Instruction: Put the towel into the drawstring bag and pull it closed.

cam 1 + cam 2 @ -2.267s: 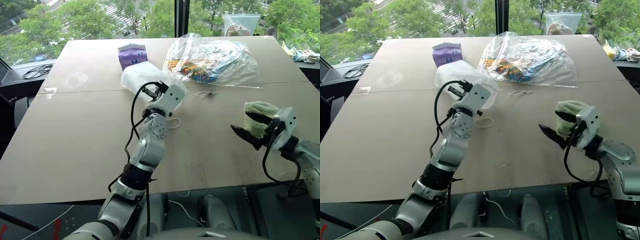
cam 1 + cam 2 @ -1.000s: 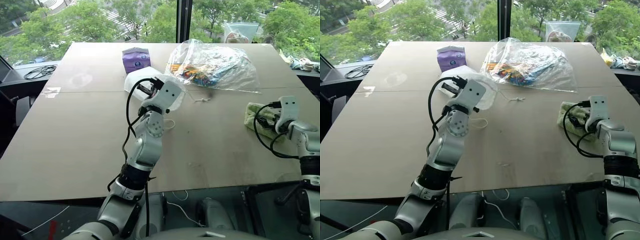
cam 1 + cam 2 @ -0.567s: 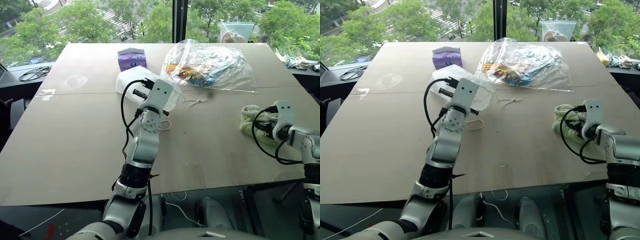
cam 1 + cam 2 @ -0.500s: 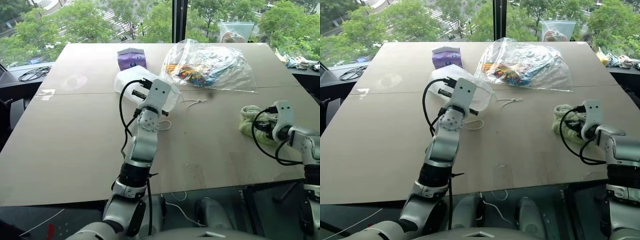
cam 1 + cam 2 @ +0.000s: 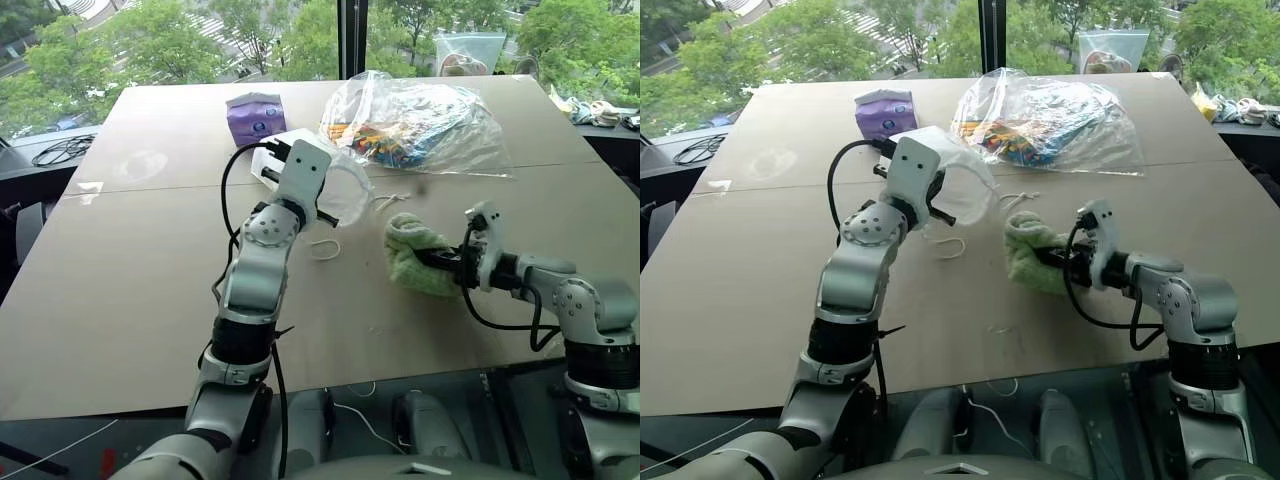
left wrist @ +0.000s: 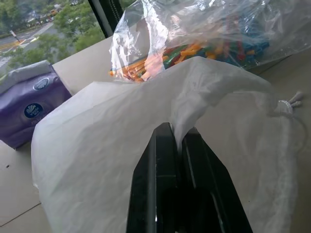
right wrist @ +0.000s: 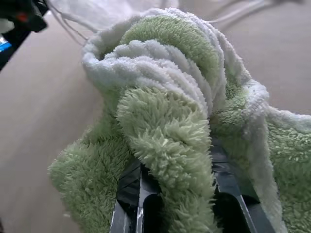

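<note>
Right wrist view: the towel [image 7: 170, 121] is light-green fluffy terry with a white edge, bunched into thick folds. The right gripper [image 7: 177, 194] has its two black fingers closed on a fold of it. In the left eye view the towel [image 5: 418, 255] sits right of centre, held just over the table [image 5: 120, 290]. The drawstring bag [image 5: 345, 190], translucent white thin fabric, is at centre, its upper edge lifted; its thin cord trails loose beside it. In the left wrist view the left gripper [image 6: 176, 138] has its fingers pressed together, pinching the bag's fabric. Behind, upper centre, lie a purple box [image 5: 253, 115] and a clear plastic bag [image 5: 430, 120] of colourful items.
</note>
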You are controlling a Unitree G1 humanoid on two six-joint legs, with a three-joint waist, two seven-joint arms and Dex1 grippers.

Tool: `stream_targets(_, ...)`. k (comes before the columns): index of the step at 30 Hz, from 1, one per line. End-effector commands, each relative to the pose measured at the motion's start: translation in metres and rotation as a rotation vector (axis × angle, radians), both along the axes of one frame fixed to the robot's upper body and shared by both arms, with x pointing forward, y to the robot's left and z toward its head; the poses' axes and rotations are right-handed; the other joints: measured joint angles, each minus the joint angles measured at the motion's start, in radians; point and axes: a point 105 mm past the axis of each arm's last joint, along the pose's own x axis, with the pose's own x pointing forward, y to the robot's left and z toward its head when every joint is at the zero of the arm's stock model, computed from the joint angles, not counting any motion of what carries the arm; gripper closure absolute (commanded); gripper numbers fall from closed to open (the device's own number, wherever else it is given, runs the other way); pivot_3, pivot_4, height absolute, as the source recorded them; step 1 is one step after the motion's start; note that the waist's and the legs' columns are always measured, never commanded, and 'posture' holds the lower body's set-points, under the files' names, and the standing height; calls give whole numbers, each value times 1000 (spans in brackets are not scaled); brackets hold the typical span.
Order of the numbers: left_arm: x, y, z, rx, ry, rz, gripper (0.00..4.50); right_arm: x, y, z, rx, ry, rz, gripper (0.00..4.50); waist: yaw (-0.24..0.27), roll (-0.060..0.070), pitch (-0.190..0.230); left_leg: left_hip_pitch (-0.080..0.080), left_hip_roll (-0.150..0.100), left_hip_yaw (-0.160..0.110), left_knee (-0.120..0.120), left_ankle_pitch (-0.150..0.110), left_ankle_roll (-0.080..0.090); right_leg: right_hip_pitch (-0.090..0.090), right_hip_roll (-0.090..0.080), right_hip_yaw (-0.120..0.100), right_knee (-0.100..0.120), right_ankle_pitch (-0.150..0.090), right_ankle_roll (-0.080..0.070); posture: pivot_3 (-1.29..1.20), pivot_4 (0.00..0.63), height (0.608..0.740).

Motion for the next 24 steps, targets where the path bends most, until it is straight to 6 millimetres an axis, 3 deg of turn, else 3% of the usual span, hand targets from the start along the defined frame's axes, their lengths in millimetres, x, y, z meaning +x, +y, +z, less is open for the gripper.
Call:
stream_targets(1, -8, -5, 25, -29, -67, -69, 4500, 1, 19, 27, 40, -73, 8, 4375, 1, 0, 0, 0, 0, 0, 0, 0, 0, 0, 0, 0, 0, 1, 1, 0, 150, 740)
stream_targets(8, -16, -8, 34, -119, -55, -130, 4500, 8, 49, 26, 33, -64, -20, 4375, 10, 0, 0, -4, -2, -1, 0, 0, 0, -2, -1, -1, -1, 1, 2, 0, 150, 740)
stream_targets(15, -24, -15, 38, -116, -42, -206, 4500, 15, 65, 31, 45, -72, -54, 4375, 5, 0, 0, -4, -2, -1, 0, 0, 0, -2, -1, -2, 0, 1, 2, 0, 150, 740)
stream_targets(24, -42, -29, 31, -73, 3, -333, 4500, 53, 58, 37, 150, -12, -311, 4375, -1, 1, 1, -4, -2, -1, 0, 0, 0, -2, -1, -2, 0, 1, 2, 0, 150, 740)
